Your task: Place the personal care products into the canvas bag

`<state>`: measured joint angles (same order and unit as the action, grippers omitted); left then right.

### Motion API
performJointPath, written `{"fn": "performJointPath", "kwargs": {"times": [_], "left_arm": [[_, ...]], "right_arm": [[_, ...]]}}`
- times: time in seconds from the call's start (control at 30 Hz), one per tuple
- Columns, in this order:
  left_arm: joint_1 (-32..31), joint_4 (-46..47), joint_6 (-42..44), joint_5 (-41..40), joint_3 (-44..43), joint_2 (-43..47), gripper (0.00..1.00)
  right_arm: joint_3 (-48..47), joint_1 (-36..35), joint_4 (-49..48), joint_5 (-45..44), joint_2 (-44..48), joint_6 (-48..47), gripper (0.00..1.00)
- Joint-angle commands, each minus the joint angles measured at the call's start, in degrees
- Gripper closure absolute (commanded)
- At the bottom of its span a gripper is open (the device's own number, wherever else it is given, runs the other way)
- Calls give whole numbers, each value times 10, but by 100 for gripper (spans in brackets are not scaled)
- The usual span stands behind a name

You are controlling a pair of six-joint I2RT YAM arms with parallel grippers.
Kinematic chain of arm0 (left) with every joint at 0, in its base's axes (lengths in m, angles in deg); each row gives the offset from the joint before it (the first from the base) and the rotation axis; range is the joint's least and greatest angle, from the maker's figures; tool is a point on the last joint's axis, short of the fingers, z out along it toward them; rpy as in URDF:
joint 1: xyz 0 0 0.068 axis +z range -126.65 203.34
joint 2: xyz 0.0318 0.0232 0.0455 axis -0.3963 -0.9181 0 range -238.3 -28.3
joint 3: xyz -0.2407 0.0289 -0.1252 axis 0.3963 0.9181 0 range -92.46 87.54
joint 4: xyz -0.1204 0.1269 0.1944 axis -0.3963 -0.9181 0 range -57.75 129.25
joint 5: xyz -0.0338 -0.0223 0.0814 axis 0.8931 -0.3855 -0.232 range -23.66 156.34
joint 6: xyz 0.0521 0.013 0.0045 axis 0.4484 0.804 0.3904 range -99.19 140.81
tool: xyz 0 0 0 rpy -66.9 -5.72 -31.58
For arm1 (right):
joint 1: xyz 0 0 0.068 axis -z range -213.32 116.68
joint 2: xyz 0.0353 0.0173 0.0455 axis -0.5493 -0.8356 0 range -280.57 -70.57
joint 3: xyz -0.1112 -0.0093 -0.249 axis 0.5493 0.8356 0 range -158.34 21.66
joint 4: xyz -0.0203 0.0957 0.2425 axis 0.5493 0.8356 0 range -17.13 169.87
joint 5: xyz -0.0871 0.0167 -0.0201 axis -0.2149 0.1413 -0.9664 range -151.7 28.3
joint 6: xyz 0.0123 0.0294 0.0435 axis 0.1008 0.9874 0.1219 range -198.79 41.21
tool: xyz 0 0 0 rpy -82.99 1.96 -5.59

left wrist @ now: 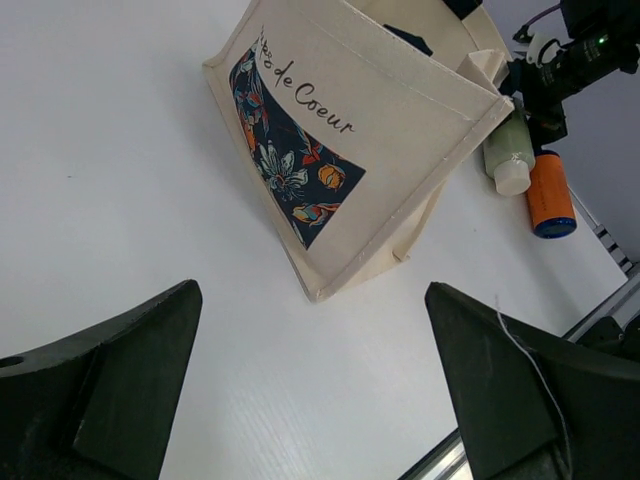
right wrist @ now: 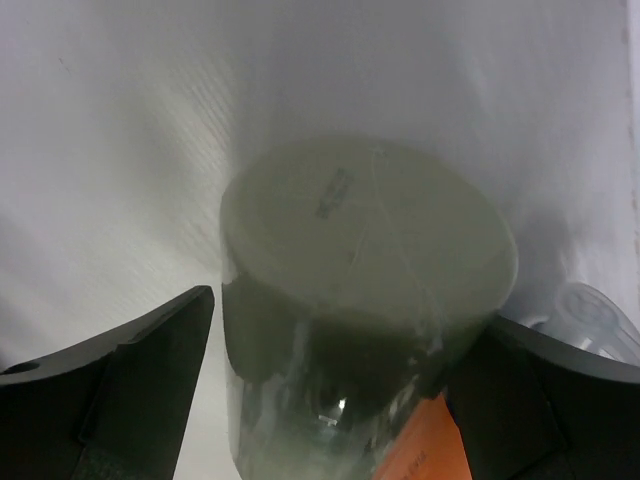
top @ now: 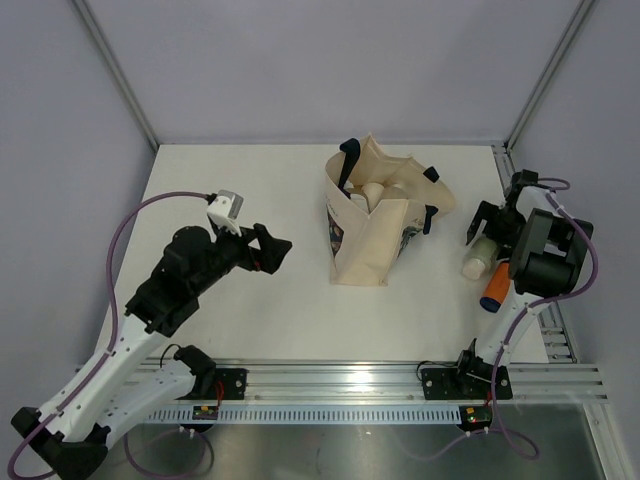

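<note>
Your right gripper [top: 487,232] stands wide open astride the pale green bottle [right wrist: 365,260], clamping nothing. That bottle lies on the table [top: 260,310] to the right of the canvas bag [top: 385,240], with the orange bottle [top: 493,290] just beside it. Your left gripper [top: 280,246] is fully open and empty, facing the bag's printed side, and the bag stands open-mouthed with cream and white bottles [top: 372,195] inside.

Matt beige woven canvas bag [top: 375,225] with a dark printed floral panel, smooth matt white worktop [top: 250,300], pale green bottle [right wrist: 365,250] in frosted plastic, orange bottle [left wrist: 549,190] in smooth satin plastic, ridged silvery metal rail [top: 380,380] along the near edge, left hand [left wrist: 312,290] in matt black plastic
</note>
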<state>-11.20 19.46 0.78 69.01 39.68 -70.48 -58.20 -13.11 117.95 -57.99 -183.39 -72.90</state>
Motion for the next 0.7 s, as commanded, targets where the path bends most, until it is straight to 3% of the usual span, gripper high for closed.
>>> {"fn": "performJointPath", "kwargs": {"times": [0.0,0.13,0.27,0.3,0.37,0.4,0.43,0.67], "left_arm": [[2,39,-23,-23,3,15,1],[2,33,-20,-24,7,26,1],[2,34,-19,-22,18,40,1],[2,34,-18,-22,19,43,1],[2,30,-14,-22,20,49,1],[2,27,-13,-23,20,51,1],[2,24,-12,-23,19,53,1],[2,7,-4,-22,17,71,1]], "right_arm": [[-30,-17,19,8,-23,-17,6],[-35,-18,29,34,-21,-39,23],[-26,-17,32,96,14,-57,58],[-24,-17,31,122,34,-75,72],[-18,-17,28,155,58,-92,83],[-14,-16,27,195,84,-99,96],[-11,-15,25,211,97,-105,100],[22,6,1,374,192,-132,100]]}}
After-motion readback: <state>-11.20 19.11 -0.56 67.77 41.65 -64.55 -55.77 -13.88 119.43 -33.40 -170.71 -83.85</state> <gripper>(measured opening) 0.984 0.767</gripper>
